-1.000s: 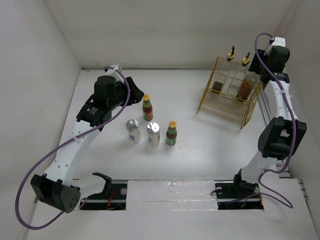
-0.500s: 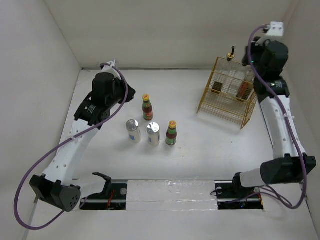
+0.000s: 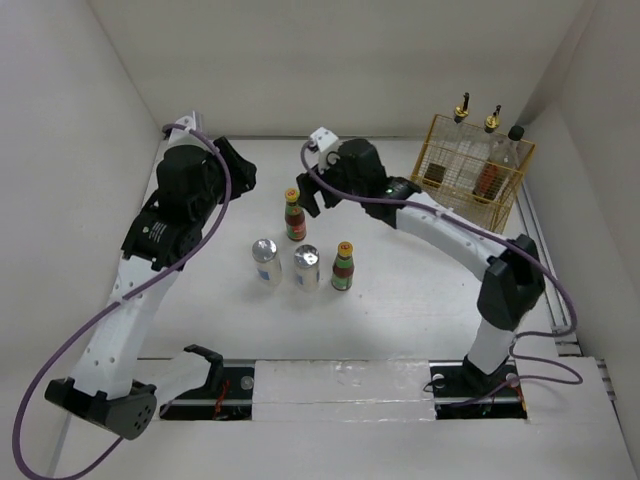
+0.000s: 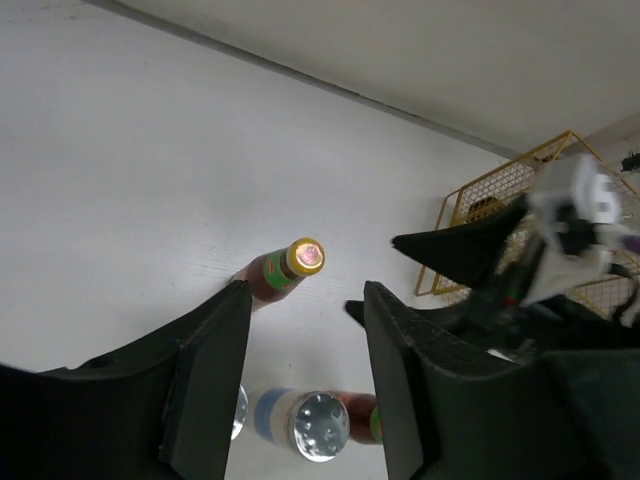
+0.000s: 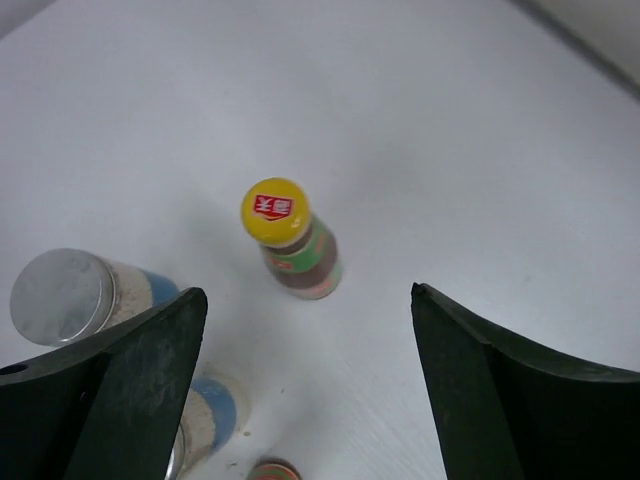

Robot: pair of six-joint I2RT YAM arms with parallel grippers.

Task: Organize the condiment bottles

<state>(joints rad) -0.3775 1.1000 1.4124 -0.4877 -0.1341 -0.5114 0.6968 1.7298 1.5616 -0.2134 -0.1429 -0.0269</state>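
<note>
1. Looking from the left side first, the left gripper (image 4: 307, 300) is spread apart and holds nothing. It hangs up high and points at the back sauce bottle (image 3: 294, 214). The other arm is over that same bottle, so the two arms could bump if both go for it.
2. The left shaker (image 3: 266, 260) stands on the tabletop (image 3: 400, 310), near the front. An arm that swings low could knock it over, and then it might roll away.
3. The back sauce bottle stands up straight, a little behind the shakers. The right gripper (image 5: 302, 300) is spread wide just above it and holds nothing. The bottle is tall and thin. If one finger hits the yellow cap on the way down, it could tip.
4. The second shaker (image 3: 306, 267) and the front sauce bottle (image 3: 343, 265) stand near each other. A falling bottle could knock them down too.
5. The yellow wire basket (image 3: 447, 215) sits far to the right. It holds two glass bottles (image 3: 462, 108) with gold tops and a black-knobbed jar (image 3: 516, 135). A bottle carried in too low could hit the wire rim or clink those tall tops. I cannot tell how much room is left inside.
</note>
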